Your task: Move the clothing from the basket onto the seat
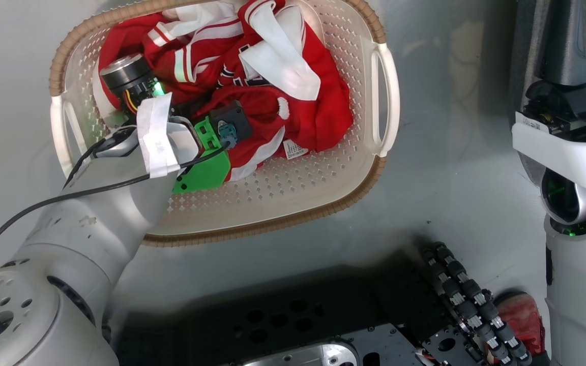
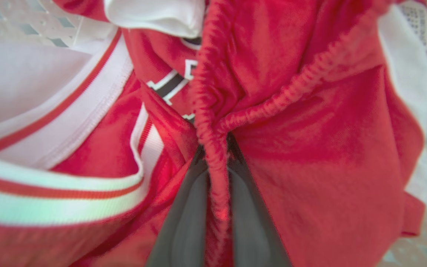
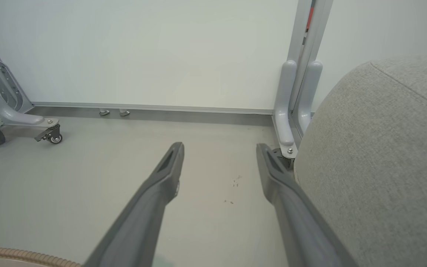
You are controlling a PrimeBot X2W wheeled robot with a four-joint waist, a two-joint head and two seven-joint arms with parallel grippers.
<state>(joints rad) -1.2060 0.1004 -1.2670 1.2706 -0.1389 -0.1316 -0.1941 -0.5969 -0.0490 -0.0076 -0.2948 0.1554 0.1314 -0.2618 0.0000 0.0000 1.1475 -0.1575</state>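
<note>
Two red garments, the clothing (image 1: 293,101), are found heaped in the basket (image 1: 323,193), toward its 12 o'clock half in the head view. The left tool (image 2: 216,152) is seen clamped down on a gathered elastic waistband (image 2: 213,122), which runs from 12 to 6 o'clock between the fingers (image 2: 184,222) in the left wrist view. Only a narrow fold is gripped, and the rest of the cloth lies slack around it.

The right tool (image 3: 219,148) is held wide apart and empty above the floor (image 3: 87,185). In the right wrist view the seat (image 3: 384,167) is observed at 3 o'clock and the basket's rim (image 3: 20,256) at 7 o'clock.

The seat is therefore judged to lie to the robot's right of the basket, so a lift and a carry toward 3 o'clock are called for. The left arm is the nearer to the clothing, and the right arm is the nearer to the seat. Whether both garments would rise together cannot be told.
</note>
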